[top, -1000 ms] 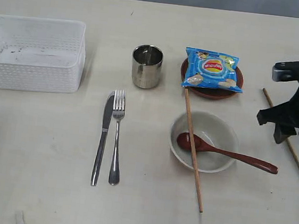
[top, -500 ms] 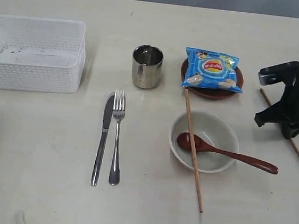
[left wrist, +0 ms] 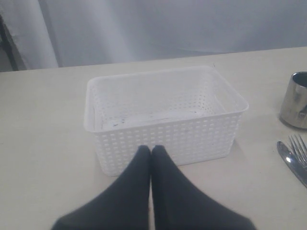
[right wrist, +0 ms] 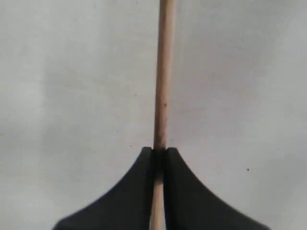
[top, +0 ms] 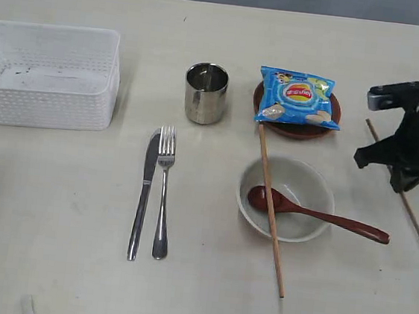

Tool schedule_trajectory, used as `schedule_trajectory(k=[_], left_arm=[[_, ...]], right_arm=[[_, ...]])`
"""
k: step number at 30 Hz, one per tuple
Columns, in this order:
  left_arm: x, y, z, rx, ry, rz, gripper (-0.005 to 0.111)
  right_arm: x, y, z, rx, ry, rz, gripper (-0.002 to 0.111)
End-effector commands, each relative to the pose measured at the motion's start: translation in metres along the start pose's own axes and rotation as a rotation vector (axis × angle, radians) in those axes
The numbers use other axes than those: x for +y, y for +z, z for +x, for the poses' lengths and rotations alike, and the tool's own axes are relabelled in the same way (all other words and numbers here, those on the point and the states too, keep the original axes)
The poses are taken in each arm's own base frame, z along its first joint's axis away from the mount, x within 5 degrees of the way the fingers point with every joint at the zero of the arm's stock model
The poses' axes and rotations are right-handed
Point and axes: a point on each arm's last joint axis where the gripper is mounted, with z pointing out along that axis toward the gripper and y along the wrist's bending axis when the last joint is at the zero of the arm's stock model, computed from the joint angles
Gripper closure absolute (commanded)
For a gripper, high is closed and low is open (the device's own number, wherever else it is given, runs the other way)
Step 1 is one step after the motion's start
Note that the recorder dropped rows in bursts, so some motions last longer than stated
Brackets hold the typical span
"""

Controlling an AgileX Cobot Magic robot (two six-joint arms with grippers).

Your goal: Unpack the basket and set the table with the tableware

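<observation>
Pale beige tabletop point(top: 61, 209) fills every view, with a grey curtain behind it in the left wrist view. The right gripper point(right wrist: 159, 152) has its jaws pressed tight onto a wooden chopstick point(right wrist: 163, 72), which runs straight out beyond the tips. Whether the stick is lifted or lies flat is hard to tell from so close. To this gripper's inner side sit the cream bowl point(top: 304, 183) with the red-brown spoon point(top: 338, 219) in it and a second chopstick point(top: 271, 208) laid across its rim. Beyond them is the brown plate point(top: 264, 99) under a blue chip bag point(top: 300, 97). The left gripper point(left wrist: 151, 149) has its jaws pressed together on nothing. The white basket point(left wrist: 163, 134) stands just ahead of its tips, with no tableware in it. The steel cup point(left wrist: 296, 100), knife point(left wrist: 290, 160) and fork point(left wrist: 300, 146) lie off to its inner side.
</observation>
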Motion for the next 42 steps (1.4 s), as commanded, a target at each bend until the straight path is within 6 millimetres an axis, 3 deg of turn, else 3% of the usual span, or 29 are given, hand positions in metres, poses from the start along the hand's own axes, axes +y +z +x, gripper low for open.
schedule_trajectory(k=[1, 6, 11, 15, 21, 25, 31, 36, 42], left_arm=[[0.000, 0.000, 0.000, -0.009, -0.009, 0.002, 0.107], [0.000, 0.000, 0.000, -0.009, -0.009, 0.002, 0.107], [0.000, 0.000, 0.000, -0.009, -0.009, 0.002, 0.107], [0.000, 0.000, 0.000, -0.009, -0.009, 0.002, 0.107], [0.000, 0.000, 0.000, -0.009, -0.009, 0.002, 0.107], [0.000, 0.000, 0.000, -0.009, -0.002, -0.001, 0.107], [0.000, 0.000, 0.000, -0.009, -0.002, -0.001, 0.107], [0.000, 0.000, 0.000, -0.009, -0.002, -0.001, 0.107], [0.000, 0.000, 0.000, -0.009, -0.002, -0.001, 0.107]], right_arm=[[0.003, -0.029, 0.007, -0.065, 0.042, -0.051, 0.109], [0.007, -0.061, 0.020, -0.109, 0.061, -0.062, 0.109], [0.018, -0.080, 0.033, -0.100, 0.111, -0.178, 0.109], [0.036, -0.091, 0.040, -0.080, 0.098, -0.253, 0.109], [0.078, -0.102, 0.045, -0.053, 0.057, -0.370, 0.109], [0.099, -0.103, 0.045, -0.051, 0.049, -0.380, 0.109], [0.125, -0.087, 0.040, -0.008, 0.034, -0.375, 0.109], [0.132, -0.072, 0.032, 0.017, 0.069, -0.364, 0.109], [0.132, -0.071, 0.027, -0.025, 0.116, -0.370, 0.109]])
